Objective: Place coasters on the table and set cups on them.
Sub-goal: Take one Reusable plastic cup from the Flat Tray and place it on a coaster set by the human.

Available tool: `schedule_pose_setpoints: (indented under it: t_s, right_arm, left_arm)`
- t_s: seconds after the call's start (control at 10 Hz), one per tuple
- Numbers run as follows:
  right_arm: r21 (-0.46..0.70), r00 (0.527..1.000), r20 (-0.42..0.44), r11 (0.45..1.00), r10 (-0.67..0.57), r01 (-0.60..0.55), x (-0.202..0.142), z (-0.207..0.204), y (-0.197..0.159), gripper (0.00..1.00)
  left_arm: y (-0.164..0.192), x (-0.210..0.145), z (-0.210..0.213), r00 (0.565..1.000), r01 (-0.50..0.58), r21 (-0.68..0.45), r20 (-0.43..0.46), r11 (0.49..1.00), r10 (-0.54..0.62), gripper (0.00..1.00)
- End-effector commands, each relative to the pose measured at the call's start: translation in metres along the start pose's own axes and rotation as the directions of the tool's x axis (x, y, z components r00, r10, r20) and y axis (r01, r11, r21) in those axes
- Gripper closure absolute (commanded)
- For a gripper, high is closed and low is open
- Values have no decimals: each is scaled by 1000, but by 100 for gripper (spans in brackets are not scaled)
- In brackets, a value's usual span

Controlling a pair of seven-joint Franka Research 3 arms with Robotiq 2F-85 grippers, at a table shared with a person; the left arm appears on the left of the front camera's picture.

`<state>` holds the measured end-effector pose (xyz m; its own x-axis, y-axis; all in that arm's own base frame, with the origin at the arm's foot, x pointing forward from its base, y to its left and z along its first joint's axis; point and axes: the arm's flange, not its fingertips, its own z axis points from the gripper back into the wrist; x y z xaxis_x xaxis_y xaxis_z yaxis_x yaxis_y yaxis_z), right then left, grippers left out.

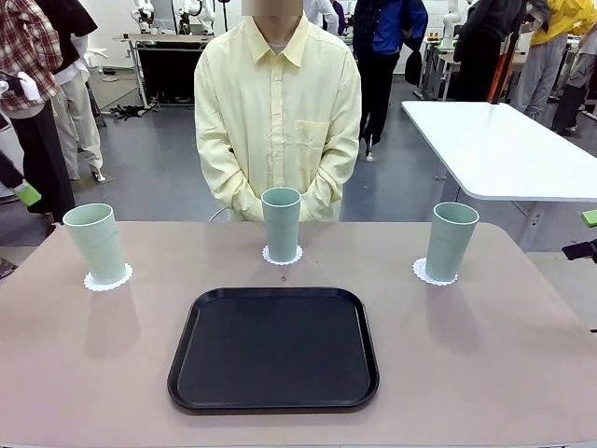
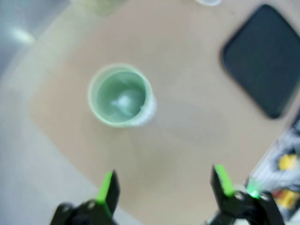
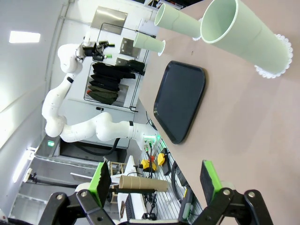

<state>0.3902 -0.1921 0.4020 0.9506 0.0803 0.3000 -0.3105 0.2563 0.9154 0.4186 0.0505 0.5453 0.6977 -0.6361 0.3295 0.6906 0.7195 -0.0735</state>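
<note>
Three tall mint-green matte cups (image 1: 281,222) seated on scalloped white coasters (image 1: 282,256) beyond black rounded-square tray (image 1: 274,347); seemingly finished. Both grippers (image 2: 164,185) (image 3: 154,180) wide, empty.

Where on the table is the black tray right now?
In the front view, the black tray lies at the middle of the table, on the robot's side, just in front of the middle cup standing on its coaster.

I'm looking across the wide beige-pink matte tabletop (image 1: 485,345). A black rounded-square tray (image 1: 274,347) is lying near its middle. Three thin white scalloped coasters are sitting beyond it, left (image 1: 119,278), centre (image 1: 269,255) and right (image 1: 422,273), each apparently flat, carrying a tall mint-green tumbler (image 1: 95,243).
</note>
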Motion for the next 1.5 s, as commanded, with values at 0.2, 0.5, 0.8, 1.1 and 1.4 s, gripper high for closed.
schedule_pose_setpoints:
  t_s: [0.2,0.5,0.8,1.1,1.4]
  right_arm:
    - [1,1000,-1,1000,-5,5,0,-1,2,0]
    - [1,1000,-1,1000,-5,5,0,-1,2,0]
    - [1,1000,-1,1000,-5,5,0,-1,2,0]
    - [1,1000,-1,1000,-5,5,0,-1,2,0]
    - [1,1000,-1,1000,-5,5,0,-1,2,0]
  left_arm:
    - [-65,-97,2,973,-209,-165,-137,964,188,0]
    - [-49,-120,-4,956,-287,-293,-19,912,294,0]
    - [1,-169,2,870,-307,-636,114,708,479,0]
    - [71,-208,9,789,-233,-826,148,513,597,0]
    - [123,-244,8,772,-241,-876,88,418,629,0]
